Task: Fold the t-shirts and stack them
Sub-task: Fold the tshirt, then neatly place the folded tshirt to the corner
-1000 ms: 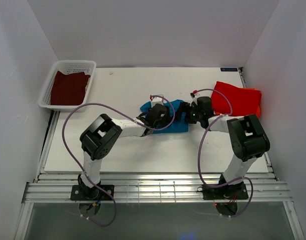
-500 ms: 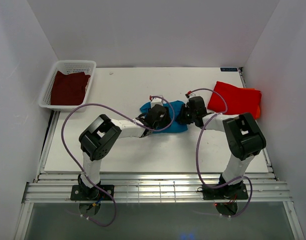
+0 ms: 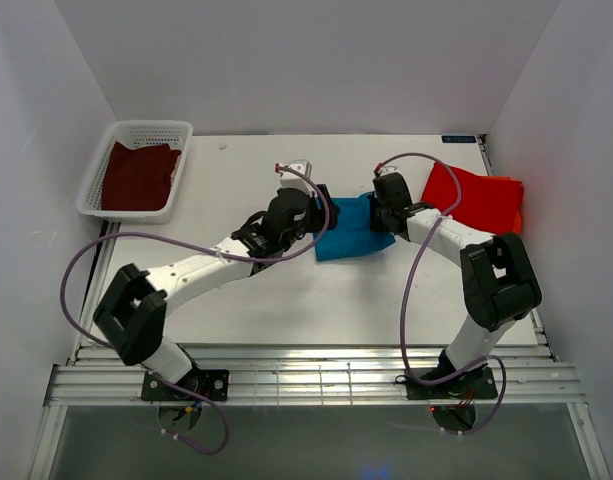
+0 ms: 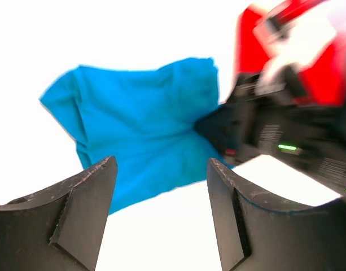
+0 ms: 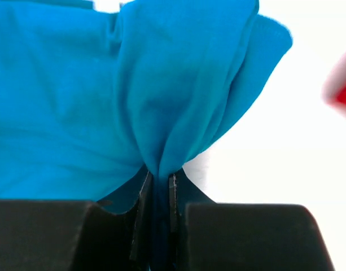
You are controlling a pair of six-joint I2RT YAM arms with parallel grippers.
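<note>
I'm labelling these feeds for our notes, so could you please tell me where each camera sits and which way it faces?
Top external: fixed above and behind the robot, looking down on the table; left arm and right arm show whole, bases nearest.
Left wrist: on the left arm, facing along its open left pincer toward the teal t-shirt; its two fingers show.
Right wrist: on the right arm, facing along the right pincer, shut on the teal t-shirt; its fingers show.
Shared: all three show the teal t-shirt.
</note>
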